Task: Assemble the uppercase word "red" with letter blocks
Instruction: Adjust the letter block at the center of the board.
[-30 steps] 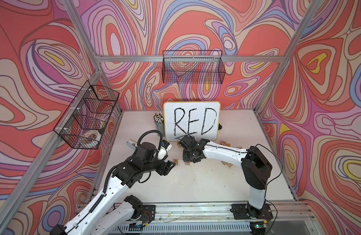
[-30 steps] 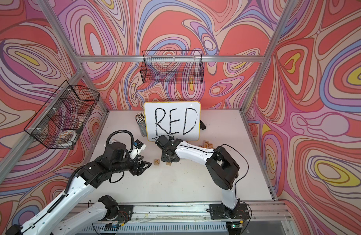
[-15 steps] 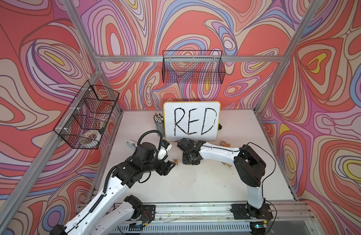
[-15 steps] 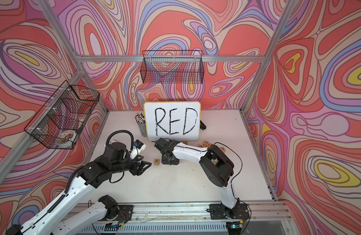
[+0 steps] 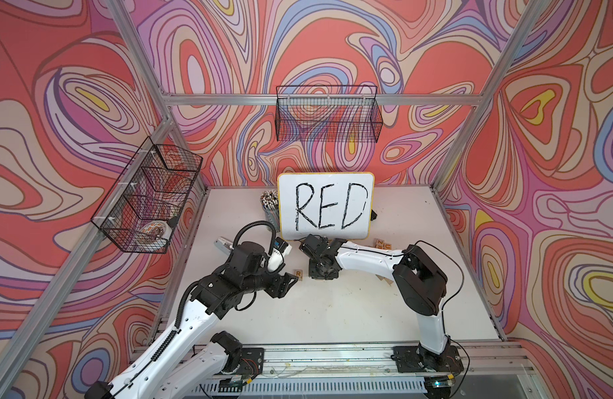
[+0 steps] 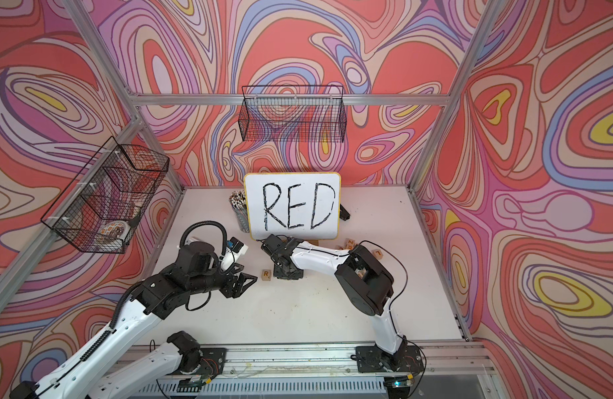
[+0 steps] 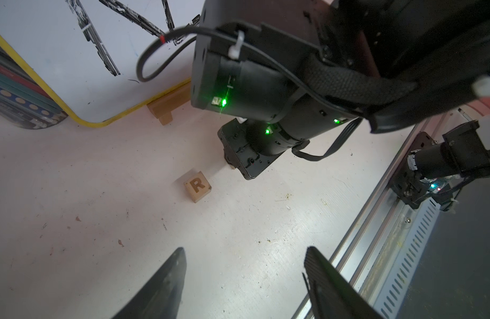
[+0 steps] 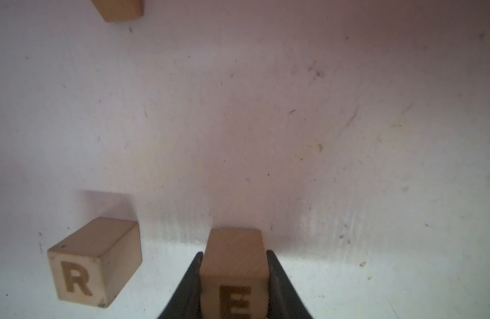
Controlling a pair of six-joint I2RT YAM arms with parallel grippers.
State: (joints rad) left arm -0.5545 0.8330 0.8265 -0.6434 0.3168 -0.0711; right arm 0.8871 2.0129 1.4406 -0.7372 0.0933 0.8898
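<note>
Wooden E block (image 8: 232, 276) is pinched in the right gripper (image 8: 234, 255), its arm stretched low with wrist turned down, just beside the R block (image 8: 94, 262) on the table (image 8: 321, 110); the left gripper (image 7: 245, 252) hovers nearby, parted, empty.

The R block (image 5: 299, 274) lay on the white table (image 5: 350, 311) between the left gripper (image 5: 288, 285) and the right gripper (image 5: 320, 273), which pointed down just beside it. Behind them stood the whiteboard (image 5: 326, 210) with RED written; other blocks (image 5: 382, 244) lay near its corner.
</note>
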